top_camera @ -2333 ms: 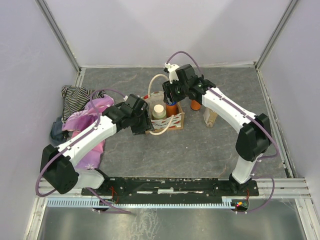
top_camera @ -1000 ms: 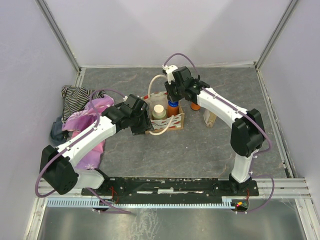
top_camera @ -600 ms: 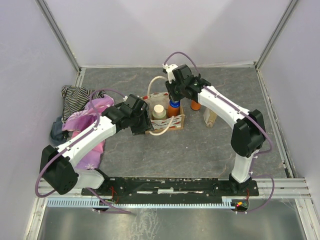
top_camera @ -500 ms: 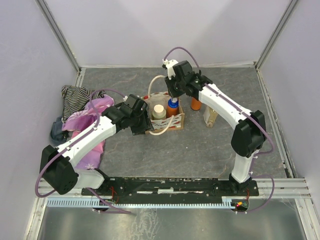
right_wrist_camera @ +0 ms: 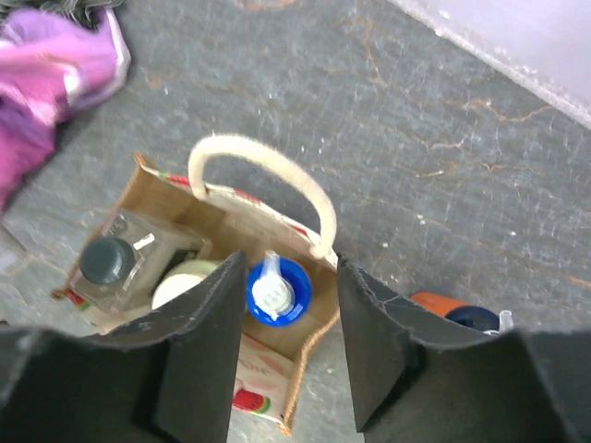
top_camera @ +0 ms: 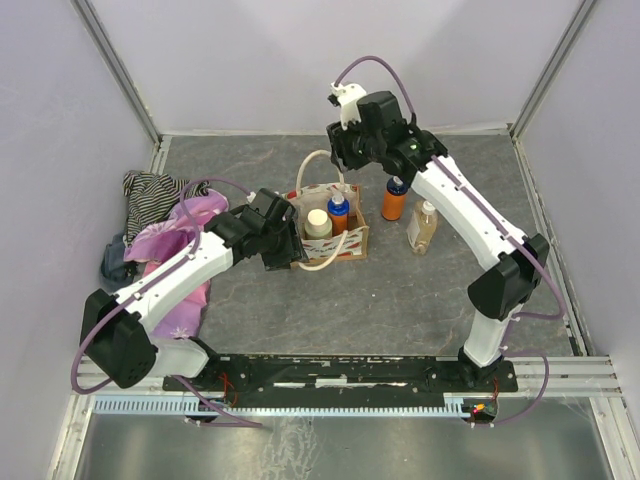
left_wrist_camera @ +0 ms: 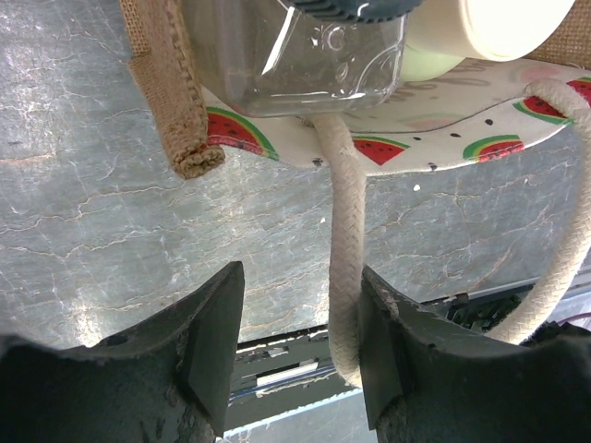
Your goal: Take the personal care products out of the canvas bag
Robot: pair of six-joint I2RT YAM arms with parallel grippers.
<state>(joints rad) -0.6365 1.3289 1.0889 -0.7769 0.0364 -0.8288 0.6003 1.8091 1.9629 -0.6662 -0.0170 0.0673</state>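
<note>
We are looking down on a grey, stone-patterned bench (top_camera: 300, 310) boxed in by pale lilac walls (top_camera: 300, 60). The canvas bag (top_camera: 352, 243) is standing near the middle, with a cream-capped bottle (top_camera: 317, 220) and a blue pump top (top_camera: 338, 208) poking out of it. Just to its right, an orange bottle (top_camera: 394, 203) and a beige bottle (top_camera: 423, 229) are standing upright on the bench, outside the bag. The right end effector (top_camera: 346, 165) is hovering above the bag's far side, and the left end effector (top_camera: 290, 248) is sitting at the bag's left wall. A striped cloth (top_camera: 150, 188) and a pink cloth (top_camera: 175, 238) are lying at the far left.

Over to the left wrist: the fingers (left_wrist_camera: 212, 341) are standing well apart and gripping nothing, while the bag's rope handle (left_wrist_camera: 346, 277) is running through the gap, close to one finger. A clear bottle (left_wrist_camera: 314, 55) is showing just ahead.

Right wrist now: the jaws are standing partly open and empty, directly over the pump top in the bag. The clear, dark-capped bottle and the cream-capped bottle are sitting beside it.
</note>
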